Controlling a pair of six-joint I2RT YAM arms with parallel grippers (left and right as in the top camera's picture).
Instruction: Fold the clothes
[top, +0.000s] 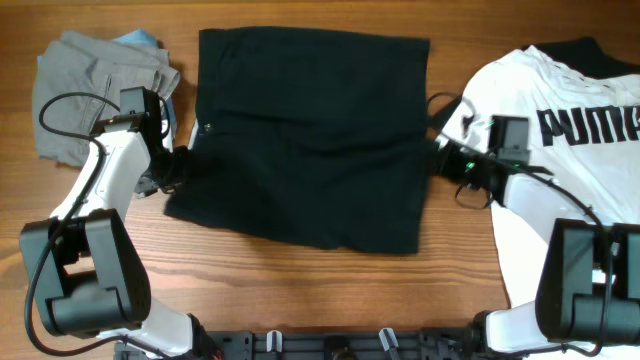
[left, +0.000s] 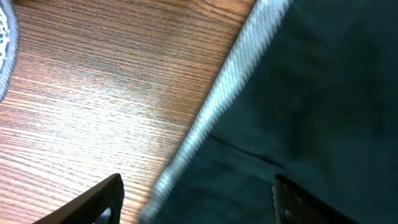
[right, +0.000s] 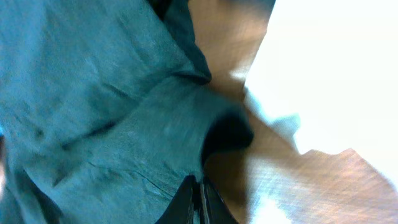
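**Overhead view.** The black shorts (top: 310, 140) are spread flat on the middle of the table (top: 300, 290). The left claw (top: 182, 168) is positioned at the lower left edge of the shorts. The right claw (top: 440, 160) is positioned at their right edge. The grey shorts (top: 85, 90) are bunched at the far left corner, just beside the black shorts and behind the left arm. The white PUMA T-shirt (top: 560, 160) is laid out on the right side, and part of it is covered by the right arm.

**Left wrist view.** The left claw is seen with its fingers (left: 99, 199) set wide apart, and nothing is gripped. The pale waistband (left: 230, 87) of the black shorts is seen running diagonally down into the gap between them. Bare wood is shown to its left and black fabric to its right.

**Right wrist view.** The right claw is seen with its fingers (right: 181, 202) pressed together, clamped on a fold of the black shorts. Creases in the fabric are drawn toward the fingertips. The white T-shirt is visible at the upper right, separated from the shorts by a strip of table.
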